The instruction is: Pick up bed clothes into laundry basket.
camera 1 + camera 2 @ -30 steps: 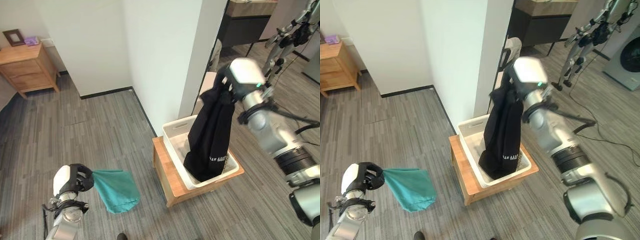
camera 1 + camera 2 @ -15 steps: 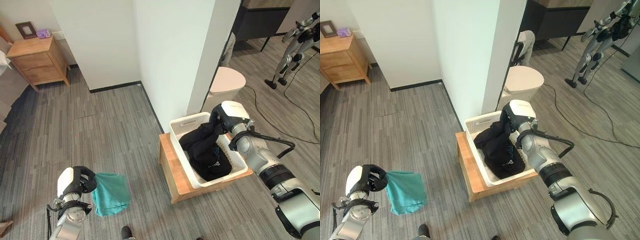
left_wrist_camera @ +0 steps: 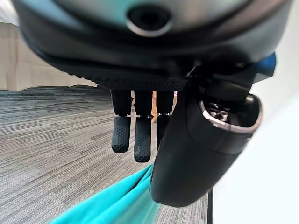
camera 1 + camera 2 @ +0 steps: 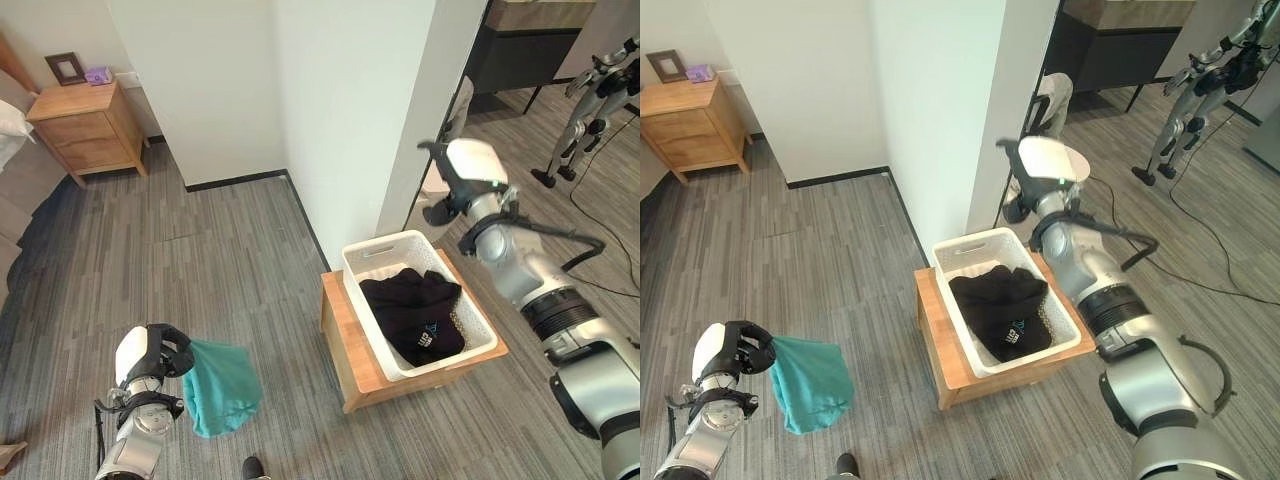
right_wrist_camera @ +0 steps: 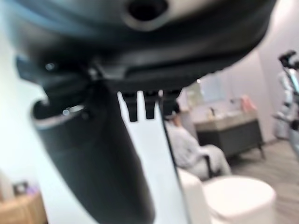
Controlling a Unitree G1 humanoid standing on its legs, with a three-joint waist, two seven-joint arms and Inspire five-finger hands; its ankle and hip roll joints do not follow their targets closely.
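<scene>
A black garment (image 4: 415, 316) lies crumpled inside the white basket (image 4: 369, 254), which sits on a low wooden stand (image 4: 340, 330) near the centre of the head views. The right hand (image 4: 440, 180) hangs above the basket at about 1 o'clock from it, fingers (image 5: 144, 105) straight and holding nothing. At about 9 o'clock from the basket the left hand (image 4: 168, 352) has its fingers curled round a teal cloth (image 4: 222, 386) that droops toward the floor (image 4: 200, 250).

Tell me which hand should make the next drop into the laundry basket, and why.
Left. The left hand already grips the teal cloth, which hangs above the floor. The right hand is raised above the white laundry basket with open fingers, holding nothing; the black garment lies inside.
</scene>
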